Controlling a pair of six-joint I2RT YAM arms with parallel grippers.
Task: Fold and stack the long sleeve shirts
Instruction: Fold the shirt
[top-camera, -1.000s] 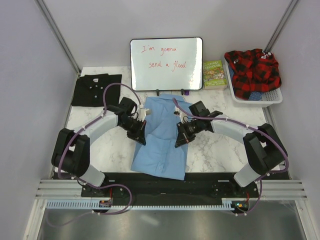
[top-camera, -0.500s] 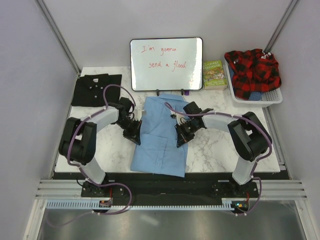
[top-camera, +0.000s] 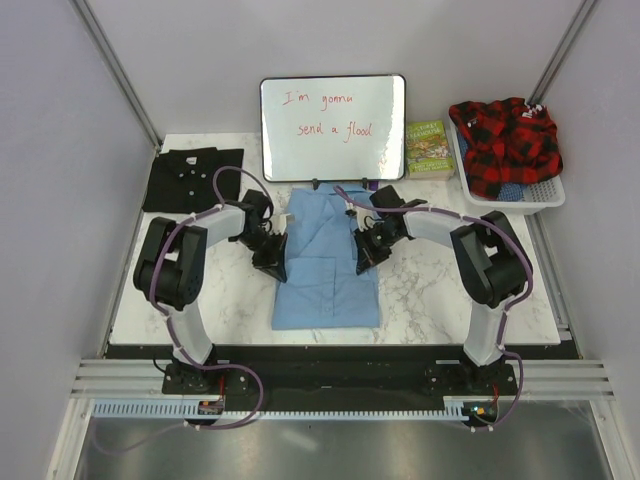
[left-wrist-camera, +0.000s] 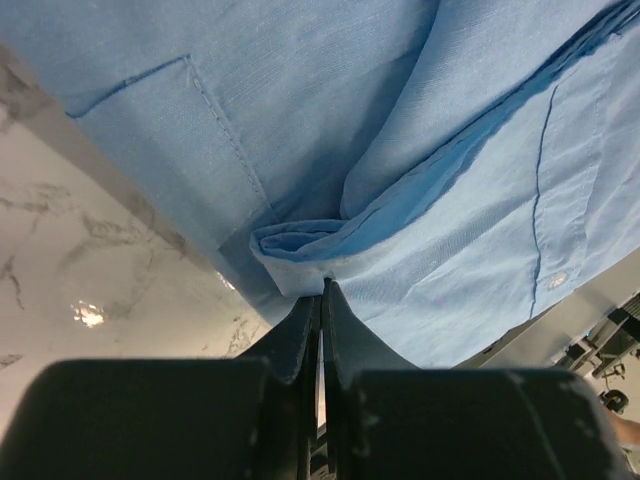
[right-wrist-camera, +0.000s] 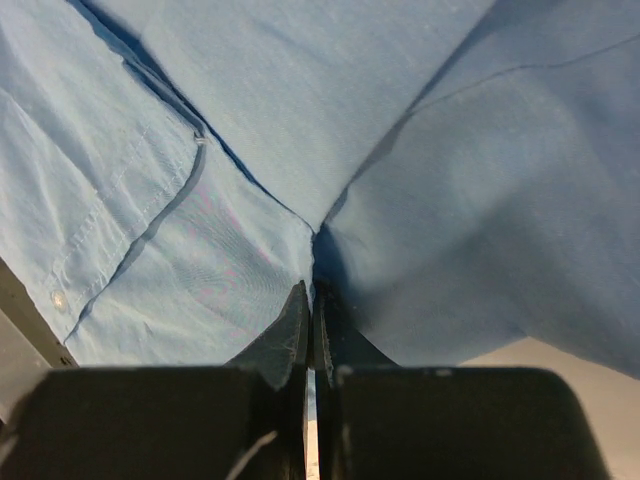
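The light blue long sleeve shirt (top-camera: 328, 285) lies partly folded on the middle of the marble table (top-camera: 440, 295). My left gripper (top-camera: 272, 262) is at its left edge, shut on a small fold of the blue cloth (left-wrist-camera: 300, 255); in the left wrist view the left gripper (left-wrist-camera: 322, 287) has its jaws together. At the right edge my right gripper (top-camera: 362, 255) is shut too, and in the right wrist view the right gripper (right-wrist-camera: 312, 290) has blue shirt cloth (right-wrist-camera: 400, 110) creasing into its tips. The black long sleeve shirt (top-camera: 192, 178) lies folded at the back left.
A whiteboard (top-camera: 333, 128) stands at the back centre, just beyond the blue shirt's collar. A book (top-camera: 429, 148) lies to its right. A white tray (top-camera: 520, 203) at the back right holds red plaid cloth (top-camera: 505, 135). Grey walls close in both sides.
Both grippers have moved toward the back of the table with the blue shirt's edges. The shirt's near hem has come back with them, and the shirt now lies shorter and squarer.
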